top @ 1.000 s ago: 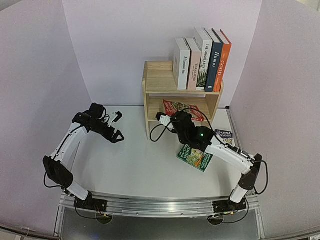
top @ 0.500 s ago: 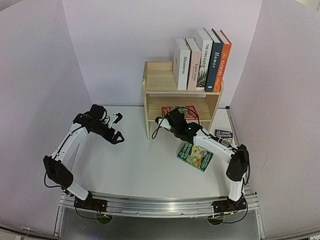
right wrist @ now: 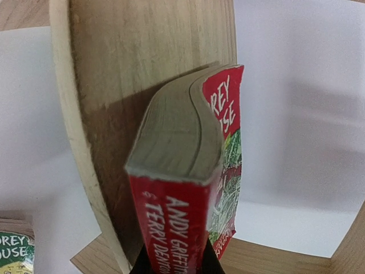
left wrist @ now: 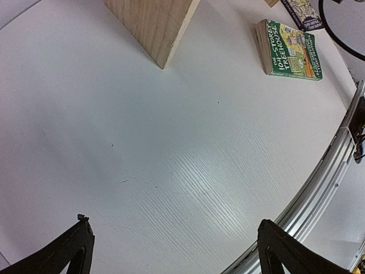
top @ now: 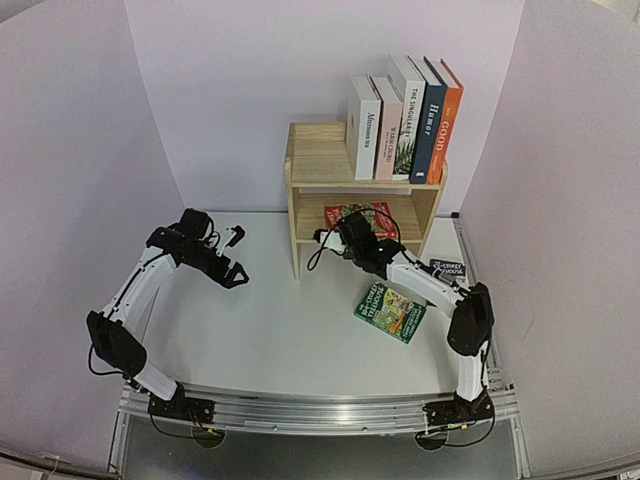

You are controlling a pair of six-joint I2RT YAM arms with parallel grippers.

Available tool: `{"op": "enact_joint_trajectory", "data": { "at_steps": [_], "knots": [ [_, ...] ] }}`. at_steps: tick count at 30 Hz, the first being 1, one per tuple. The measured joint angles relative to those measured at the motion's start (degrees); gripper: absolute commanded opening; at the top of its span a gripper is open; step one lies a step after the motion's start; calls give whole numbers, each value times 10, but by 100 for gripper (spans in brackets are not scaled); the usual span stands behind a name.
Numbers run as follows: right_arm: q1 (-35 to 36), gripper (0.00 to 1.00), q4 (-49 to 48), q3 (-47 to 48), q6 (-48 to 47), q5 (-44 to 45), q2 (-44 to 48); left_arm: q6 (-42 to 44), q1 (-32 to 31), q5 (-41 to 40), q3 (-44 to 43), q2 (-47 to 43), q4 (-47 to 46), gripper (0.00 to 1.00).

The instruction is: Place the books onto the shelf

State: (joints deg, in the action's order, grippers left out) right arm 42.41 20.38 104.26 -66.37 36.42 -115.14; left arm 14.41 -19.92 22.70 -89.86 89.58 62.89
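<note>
Top external view: left end effector [top: 240, 256] spread wide and empty, shelf [top: 310, 165] carries five books [top: 405, 115] upright on top, right end effector [top: 343, 236] clamps red paperback [top: 358, 212] inside lower tier, green paperback [top: 390, 312] and dark paperback [top: 447, 270] lie unshelved on table [top: 270, 330].

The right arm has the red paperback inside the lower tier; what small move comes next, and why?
Probably ease it down onto the lower board, then release: the right gripper is shut on the red paperback, already inside the shelf beside a wooden panel.

Five books [top: 405, 115] stand atop the shelf [top: 318, 160]; a paperback [top: 390, 312] lies before it.
</note>
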Motion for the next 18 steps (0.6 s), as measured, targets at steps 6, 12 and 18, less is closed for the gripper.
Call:
{"op": "enact_joint_trajectory", "data": {
  "at_steps": [6,12,18],
  "knots": [
    [0,3,11,40,9,17,-29,0,0,0,0,0,0,100],
    [0,5,56,89,43,19,-43,0,0,-1,0,0,0,100],
    [1,6,86,115,62,24,-57,-2,0,-3,0,0,0,100]
  ]
}}
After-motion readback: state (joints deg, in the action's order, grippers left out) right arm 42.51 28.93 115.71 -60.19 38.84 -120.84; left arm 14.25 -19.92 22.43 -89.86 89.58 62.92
